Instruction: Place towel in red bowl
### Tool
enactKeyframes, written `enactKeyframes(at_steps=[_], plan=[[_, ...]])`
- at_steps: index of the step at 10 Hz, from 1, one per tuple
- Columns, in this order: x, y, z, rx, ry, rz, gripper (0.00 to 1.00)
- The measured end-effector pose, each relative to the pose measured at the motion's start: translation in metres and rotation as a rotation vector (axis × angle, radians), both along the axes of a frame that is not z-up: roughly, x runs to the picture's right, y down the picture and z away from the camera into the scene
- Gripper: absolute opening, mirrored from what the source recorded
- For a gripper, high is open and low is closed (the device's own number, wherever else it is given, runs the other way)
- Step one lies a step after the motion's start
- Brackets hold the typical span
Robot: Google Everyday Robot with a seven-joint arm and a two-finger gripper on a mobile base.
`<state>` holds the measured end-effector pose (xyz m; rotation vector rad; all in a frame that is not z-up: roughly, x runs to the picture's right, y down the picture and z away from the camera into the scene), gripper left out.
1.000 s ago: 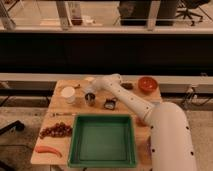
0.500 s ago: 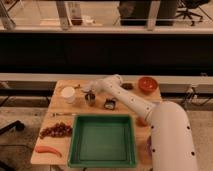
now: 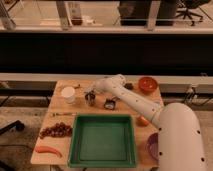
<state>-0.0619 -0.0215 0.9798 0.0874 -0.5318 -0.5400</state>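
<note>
Matt wooden table [image 3: 62, 106]; green plastic tray [image 3: 102, 117]; smooth white arm [image 3: 135, 98], hand [image 3: 94, 86] over table.

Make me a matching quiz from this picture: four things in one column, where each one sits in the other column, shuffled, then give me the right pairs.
Things
1. orange-red round bowl
2. green rectangular plastic tray
3. white cup
4. robot's hand

Places
A. middle of the wooden table, at its near edge
B. lowered just right of the white cup, shut
C. far right corner of the table
D. far left part of the table

Pairs: 1-C, 2-A, 3-D, 4-B
</note>
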Motion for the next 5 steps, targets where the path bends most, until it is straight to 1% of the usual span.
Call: enactKeyframes(at_steps=[3, 4, 5], plan=[[0.007, -0.015, -0.030, 0.016, -0.045, 0.049, 0.00], [0.011, -0.024, -0.044, 0.027, -0.061, 0.068, 0.00], [0.017, -0.030, -0.053, 0.037, -0.068, 0.084, 0.00]])
